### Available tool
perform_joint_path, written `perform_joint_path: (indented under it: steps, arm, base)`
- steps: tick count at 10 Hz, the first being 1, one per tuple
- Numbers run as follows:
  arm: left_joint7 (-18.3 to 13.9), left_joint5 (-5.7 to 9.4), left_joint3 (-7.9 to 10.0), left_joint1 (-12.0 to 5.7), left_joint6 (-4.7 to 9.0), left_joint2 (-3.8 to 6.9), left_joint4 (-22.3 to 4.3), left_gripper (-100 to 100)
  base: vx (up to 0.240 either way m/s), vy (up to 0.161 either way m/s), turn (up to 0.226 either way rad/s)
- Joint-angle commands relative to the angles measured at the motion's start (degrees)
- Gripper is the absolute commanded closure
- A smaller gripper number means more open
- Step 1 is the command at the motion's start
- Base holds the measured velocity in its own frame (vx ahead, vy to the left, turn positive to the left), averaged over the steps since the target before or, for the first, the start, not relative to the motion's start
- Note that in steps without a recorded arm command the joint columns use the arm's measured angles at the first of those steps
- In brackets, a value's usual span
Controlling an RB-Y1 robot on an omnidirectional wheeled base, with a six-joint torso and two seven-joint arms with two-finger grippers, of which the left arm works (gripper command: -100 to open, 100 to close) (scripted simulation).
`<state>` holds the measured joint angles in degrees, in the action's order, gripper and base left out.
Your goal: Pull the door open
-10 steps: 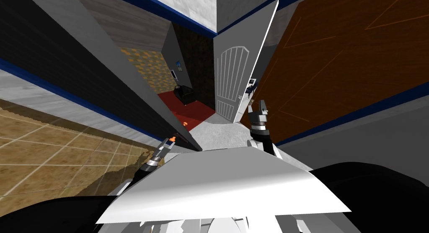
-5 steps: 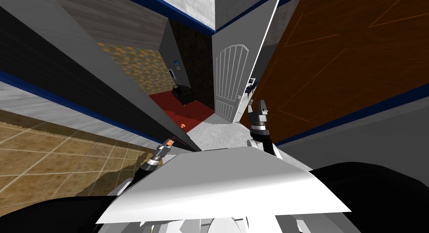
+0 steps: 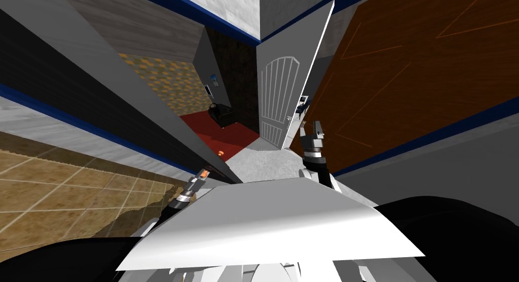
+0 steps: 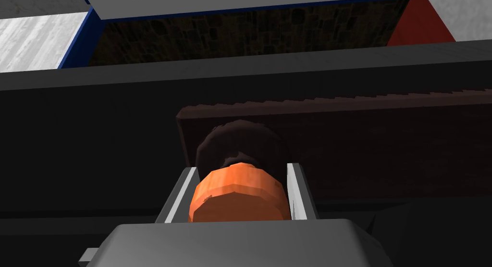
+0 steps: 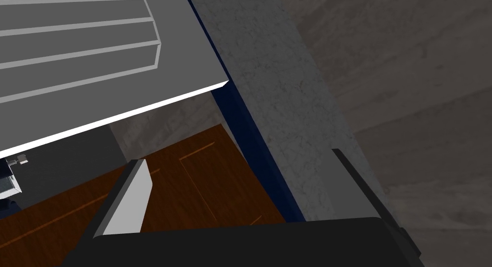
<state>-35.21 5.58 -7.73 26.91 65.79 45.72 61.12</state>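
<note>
Hallway with a grey floor (image 3: 263,162) and blue skirting. The dark door (image 3: 126,116) stands at the robot's left, seen nearly edge-on. Its orange knob (image 4: 238,194) is clamped between the left gripper's (image 4: 241,169) fingers. The right gripper (image 3: 310,125), fingers spread and empty, is raised near a white panelled door (image 3: 276,101) standing ajar.

The knob's (image 4: 235,197) near end is hidden behind the dark body of the left end effector (image 4: 241,168), and the knob covers the middle of the round dark rose (image 4: 216,139) behind it. The door (image 4: 86,149) runs past the picture's edges. From the right wrist, the white door (image 5: 96,53) is cut off, as is a small metal fitting (image 5: 9,182) beside it. A dark object (image 3: 222,113) on the red floor (image 3: 223,137) is too small to name.
</note>
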Motion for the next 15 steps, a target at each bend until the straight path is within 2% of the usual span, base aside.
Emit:
perform_joint_path:
  steps: [1, 7, 15]
  arm:
    - [0.1, -0.47, -0.12, 0.39, 2.25, -0.17, -1.1, 100]
    - [0.1, -1.75, -0.31, 0.92, 8.86, -0.39, -5.8, 100]
    - [0.1, -3.78, -0.57, 2.05, 19.59, -0.57, -13.3, 100]
  base:
    - [0.029, -0.006, -0.036]
    - [0.021, -0.003, -0.035]
    - [0.011, 0.007, -0.036]
